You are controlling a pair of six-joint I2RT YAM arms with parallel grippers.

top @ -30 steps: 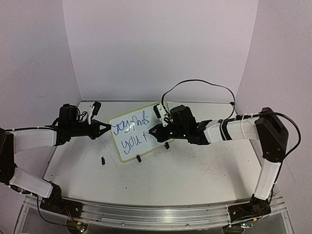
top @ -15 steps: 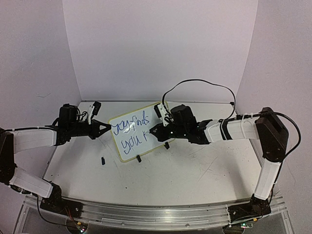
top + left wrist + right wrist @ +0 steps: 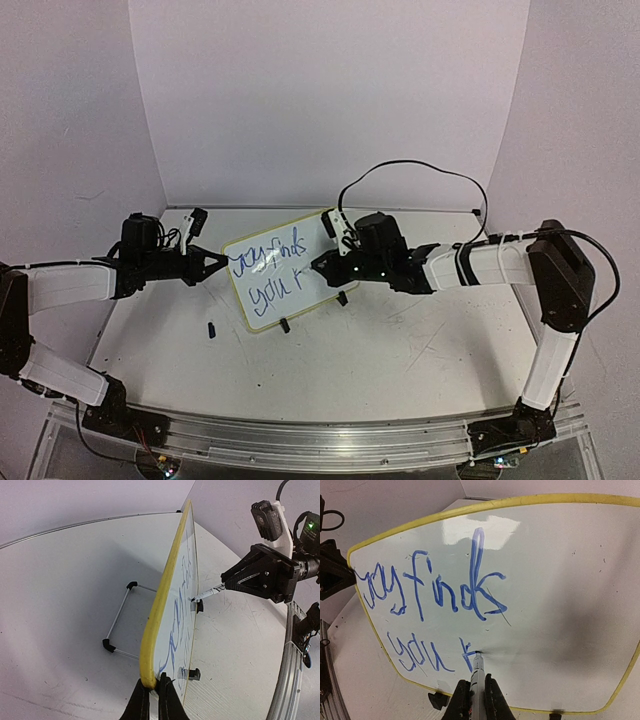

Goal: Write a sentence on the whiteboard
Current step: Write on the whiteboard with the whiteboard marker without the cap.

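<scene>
The whiteboard [image 3: 283, 275] stands tilted on two black clip feet at mid-table, its frame yellow [image 3: 165, 592]. Blue writing on it reads roughly "joy finds" above "you" and a small cross-shaped mark [image 3: 466, 655]. My left gripper [image 3: 222, 262] is shut on the board's left edge, its fingertips [image 3: 141, 696] pinching the yellow rim. My right gripper [image 3: 473, 696] is shut on a marker [image 3: 478, 675], and the marker's tip touches the board just right of the cross-shaped mark. From the left wrist, the marker [image 3: 207, 593] meets the board's face.
A small dark cap-like piece [image 3: 212, 329] lies on the table left of the board. The board's wire stand [image 3: 120, 622] props it from behind. A black cable [image 3: 420, 168] loops above the right arm. Pale walls close in the back and both sides.
My right gripper with the marker has slid slightly to the right along the lower line of writing. The left gripper and the board have stayed put.
</scene>
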